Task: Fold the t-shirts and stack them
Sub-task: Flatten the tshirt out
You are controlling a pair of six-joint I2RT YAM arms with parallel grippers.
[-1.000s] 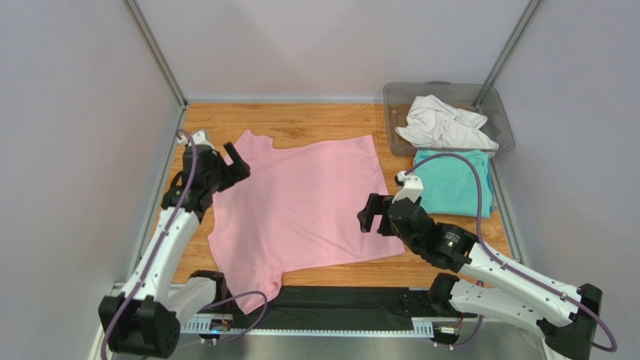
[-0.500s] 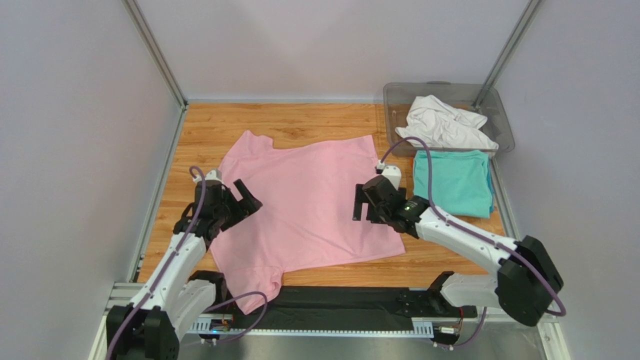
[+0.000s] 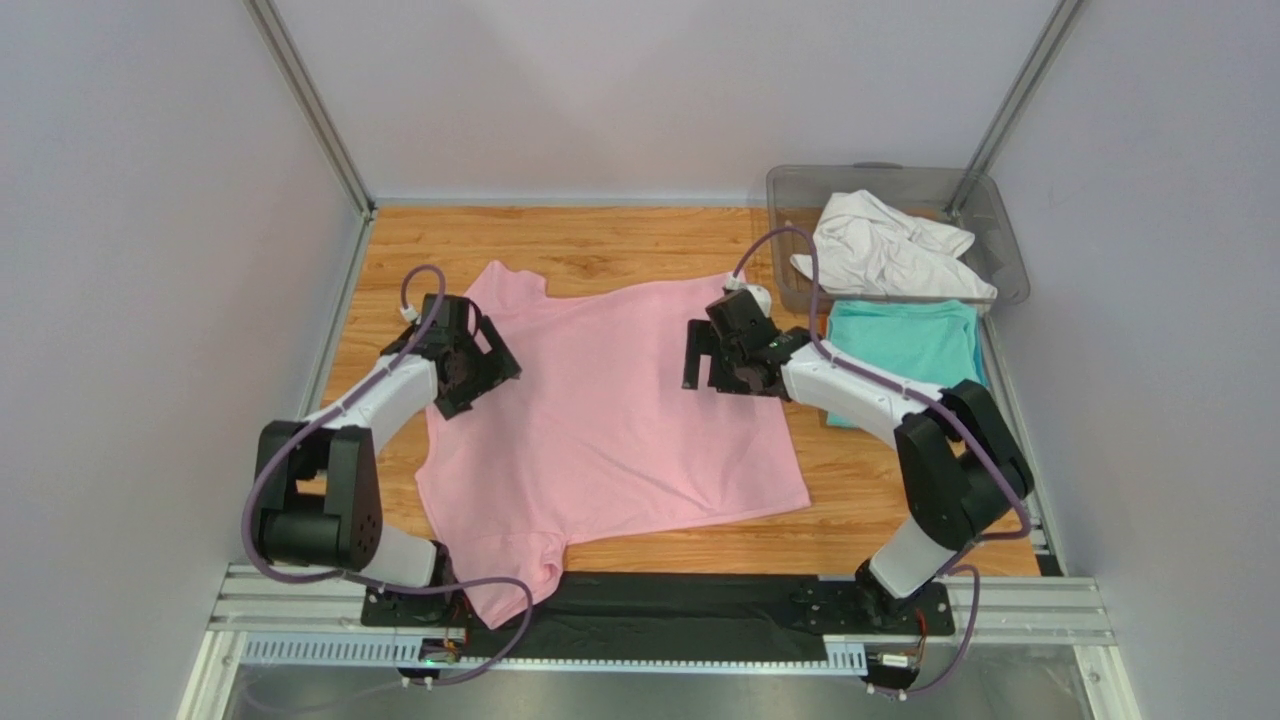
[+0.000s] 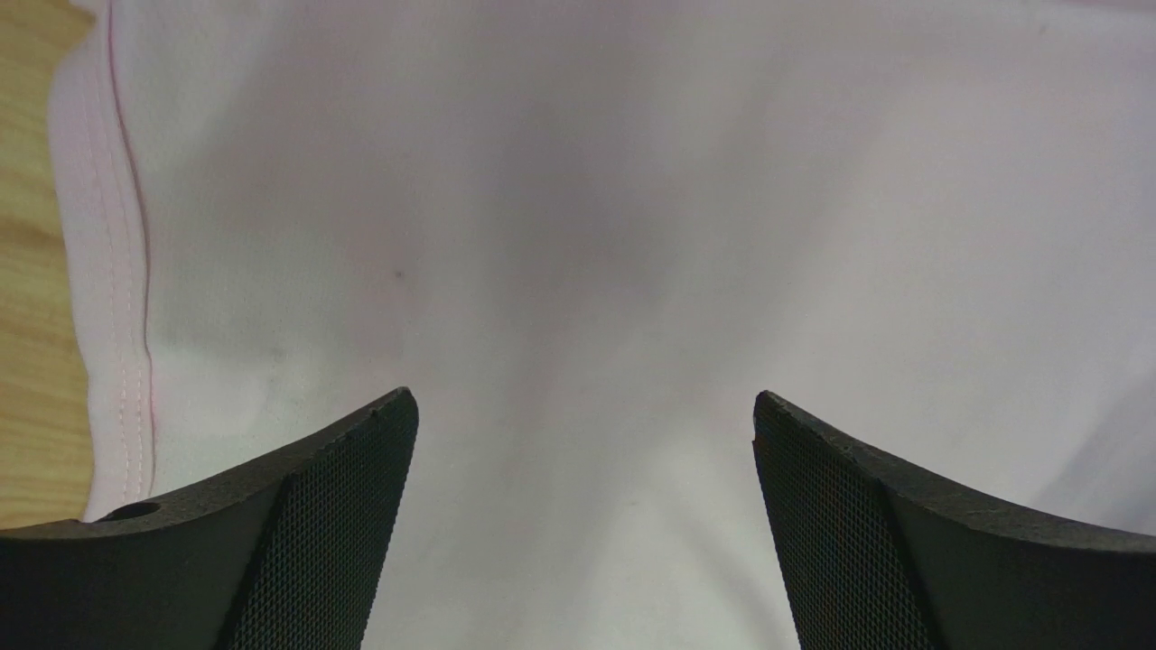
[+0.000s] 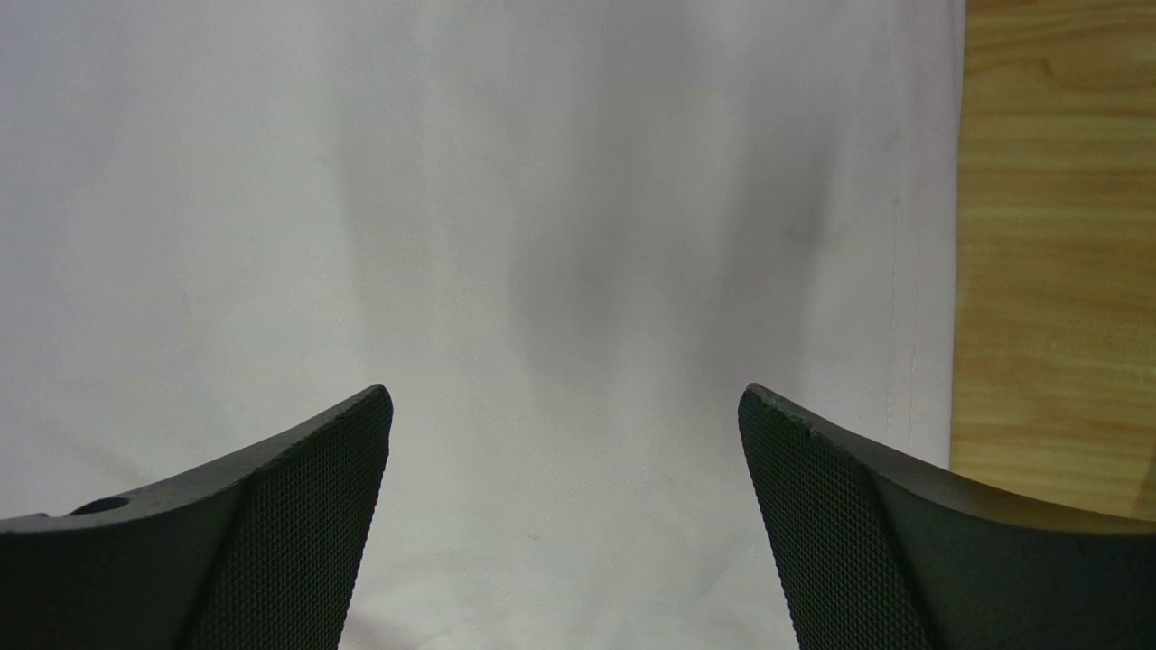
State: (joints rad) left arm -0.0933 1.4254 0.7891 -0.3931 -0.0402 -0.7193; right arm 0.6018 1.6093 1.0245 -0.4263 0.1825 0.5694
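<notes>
At least four t-shirts are in view. The pink t-shirt (image 3: 616,435) lies spread flat across the middle of the worktop (image 3: 601,237), and its near left corner hangs over the front edge onto a black rail (image 3: 706,600). The teal t-shirt (image 3: 917,338) lies folded on a blue one at the right, its near left part hidden by the right arm. The white t-shirt (image 3: 887,248) sits crumpled in the clear bin (image 3: 784,188); whether it touches the teal one cannot be told. The left gripper (image 3: 484,368) is over the pink shirt's left edge, jaws spread wide with nothing between them. The right gripper (image 3: 699,360) is over the shirt's right side, also spread wide and holding nothing. Both wrist views cut off the finger bases, and contact with the cloth cannot be judged.
</notes>
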